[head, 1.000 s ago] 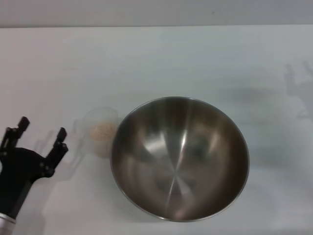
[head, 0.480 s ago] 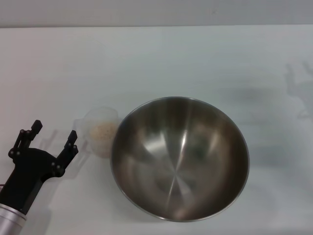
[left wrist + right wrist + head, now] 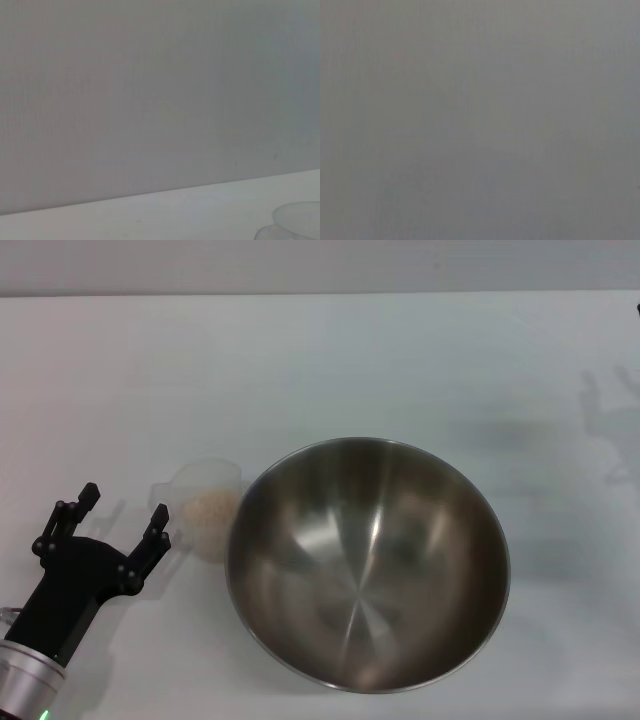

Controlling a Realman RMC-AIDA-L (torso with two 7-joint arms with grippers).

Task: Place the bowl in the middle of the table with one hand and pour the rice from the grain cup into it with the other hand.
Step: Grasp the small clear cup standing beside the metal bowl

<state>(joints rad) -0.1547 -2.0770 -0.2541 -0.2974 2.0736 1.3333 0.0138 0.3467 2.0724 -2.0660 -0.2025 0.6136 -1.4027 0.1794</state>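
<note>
The steel bowl [image 3: 368,562] stands empty on the white table [image 3: 320,370], a little right of the middle and near the front. The clear grain cup [image 3: 205,508] stands upright against the bowl's left side, with rice [image 3: 210,510] in it. Its rim also shows in the left wrist view [image 3: 298,219]. My left gripper [image 3: 124,517] is open and empty, just left of the cup, its fingers pointing away from me. My right gripper is out of view apart from a dark speck at the right edge; its shadow lies on the table at the far right.
A grey wall [image 3: 320,265] runs behind the table's far edge. The right wrist view shows only plain grey.
My left gripper has moved right and a little forward toward the grain cup, still open. The bowl and the cup have not moved.
</note>
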